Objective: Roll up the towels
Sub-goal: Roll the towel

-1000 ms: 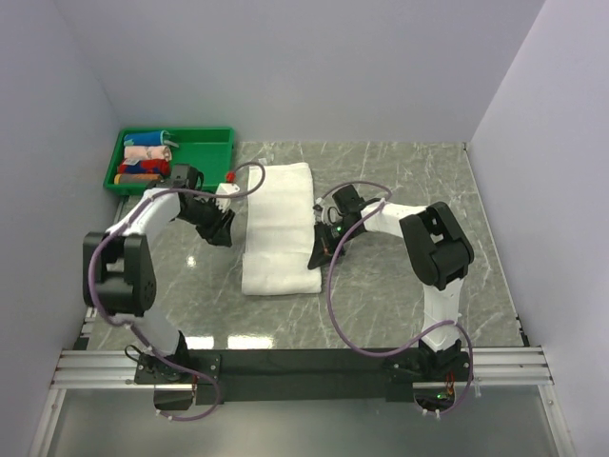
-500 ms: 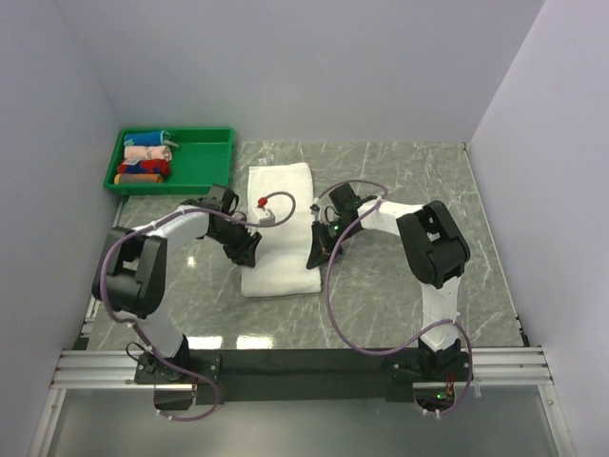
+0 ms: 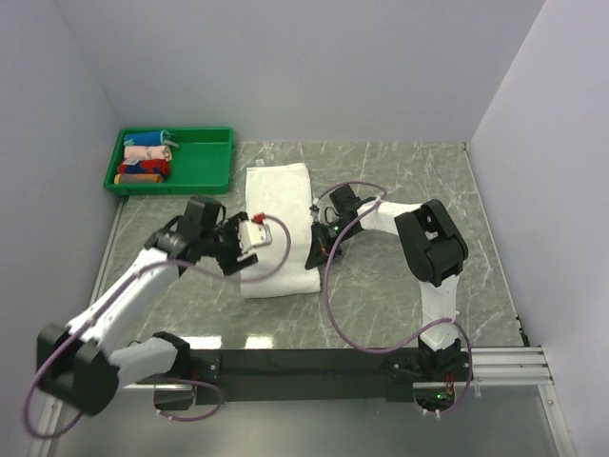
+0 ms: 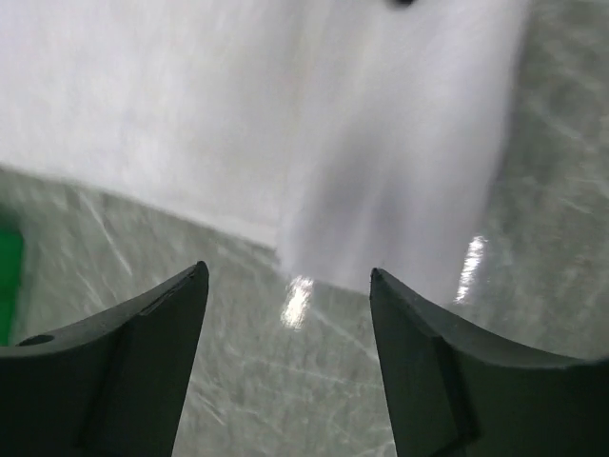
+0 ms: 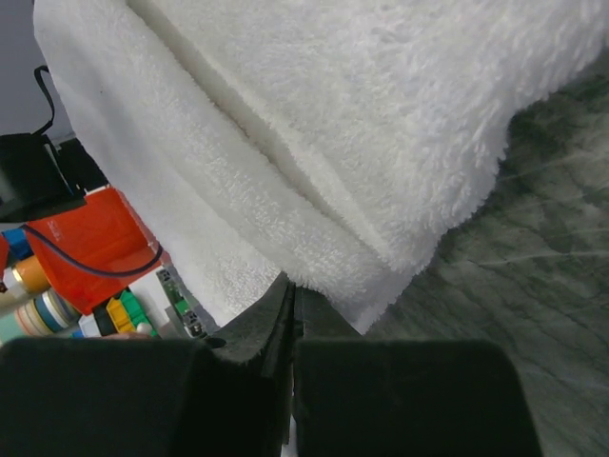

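From above, you are seeing the plain white terry towel [image 3: 276,224] lying folded into a long, thick rectangle on the grey marble-patterned table [image 3: 400,190], running from near the far edge toward the middle. Your left gripper [image 3: 249,243] is sitting at its left long edge, and your right gripper [image 3: 315,249] at its right long edge. The green plastic tray [image 3: 205,157] in the far-left corner is holding small colourful rolled cloths [image 3: 145,160].

In the left wrist view, your two dark, curved fingers [image 4: 124,381] are standing spread and released, with nothing between them. The blurred towel edge is lying just ahead on the glossy stone.

In the right wrist view, your dark fingers [image 5: 243,338] are clenched together, tips meeting the fluffy, layered fold. Whether any cloth is pinched, you cannot tell.
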You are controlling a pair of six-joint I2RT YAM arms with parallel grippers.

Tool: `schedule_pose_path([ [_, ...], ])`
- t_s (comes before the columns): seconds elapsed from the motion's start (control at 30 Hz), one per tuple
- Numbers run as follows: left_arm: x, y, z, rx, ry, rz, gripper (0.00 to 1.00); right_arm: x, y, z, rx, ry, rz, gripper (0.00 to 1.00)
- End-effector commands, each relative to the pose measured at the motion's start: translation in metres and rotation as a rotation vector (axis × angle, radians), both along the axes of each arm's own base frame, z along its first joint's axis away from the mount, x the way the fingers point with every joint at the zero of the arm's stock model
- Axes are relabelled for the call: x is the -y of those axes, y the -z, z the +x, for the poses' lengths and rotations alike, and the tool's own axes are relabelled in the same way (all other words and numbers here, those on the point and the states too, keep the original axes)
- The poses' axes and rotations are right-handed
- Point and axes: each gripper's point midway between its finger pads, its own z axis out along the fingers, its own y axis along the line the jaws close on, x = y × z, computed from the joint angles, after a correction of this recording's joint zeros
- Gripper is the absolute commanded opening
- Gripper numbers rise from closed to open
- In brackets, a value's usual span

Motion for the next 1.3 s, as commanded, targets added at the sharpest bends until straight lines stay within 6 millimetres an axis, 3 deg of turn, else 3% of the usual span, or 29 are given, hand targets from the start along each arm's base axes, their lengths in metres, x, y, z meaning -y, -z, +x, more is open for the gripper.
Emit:
schedule_pose_path([
  [0.0,0.012,0.012,-0.039,0.042,0.136,0.054,0.77,0.021,0.037,-0.005,0.032,0.008,-0.177,0.00],
  [0.07,0.030,0.015,-0.044,0.122,0.167,0.076,0.79,0.024,0.039,-0.004,0.042,0.016,-0.203,0.00],
  [0.1,0.031,0.030,-0.053,0.112,0.164,0.093,0.79,0.024,0.040,-0.004,0.041,0.021,-0.211,0.00],
  [0.27,0.062,0.047,-0.058,0.219,0.174,0.129,0.80,0.023,0.040,-0.003,0.033,0.028,-0.218,0.00],
  [0.43,0.077,0.075,-0.057,0.236,0.186,0.154,0.78,0.020,0.040,-0.008,0.017,0.011,-0.182,0.00],
  [0.7,0.065,0.114,-0.056,0.227,0.192,0.277,0.70,0.017,0.038,-0.011,0.001,-0.008,-0.151,0.00],
  [0.8,0.066,0.121,-0.063,0.174,0.217,0.288,0.58,0.016,0.036,-0.013,0.002,-0.018,-0.146,0.00],
  [0.83,0.065,0.124,-0.067,0.143,0.225,0.292,0.47,0.016,0.034,-0.012,0.008,-0.021,-0.139,0.00],
  [0.9,0.064,0.126,-0.082,0.049,0.271,0.304,0.36,0.017,0.025,-0.009,0.041,-0.013,-0.122,0.00],
  [0.93,0.064,0.125,-0.087,0.012,0.289,0.301,0.23,0.017,0.019,-0.008,0.061,-0.007,-0.114,0.04],
  [0.97,0.056,0.127,-0.101,-0.094,0.307,0.300,0.19,0.020,0.004,-0.005,0.118,0.005,-0.096,0.10],
  [1.03,0.058,0.117,-0.097,-0.170,0.288,0.263,0.12,0.029,-0.018,-0.002,0.182,0.036,-0.065,0.45],
  [1.1,0.057,0.112,-0.109,-0.298,0.315,0.240,0.08,0.041,-0.029,0.002,0.239,0.052,-0.066,0.67],
  [1.2,0.052,0.110,-0.113,-0.447,0.312,0.214,0.03,0.062,-0.054,0.013,0.404,0.048,-0.064,0.74],
  [1.27,0.049,0.111,-0.106,-0.533,0.274,0.216,0.01,0.077,-0.079,0.021,0.630,-0.016,-0.088,0.80],
])
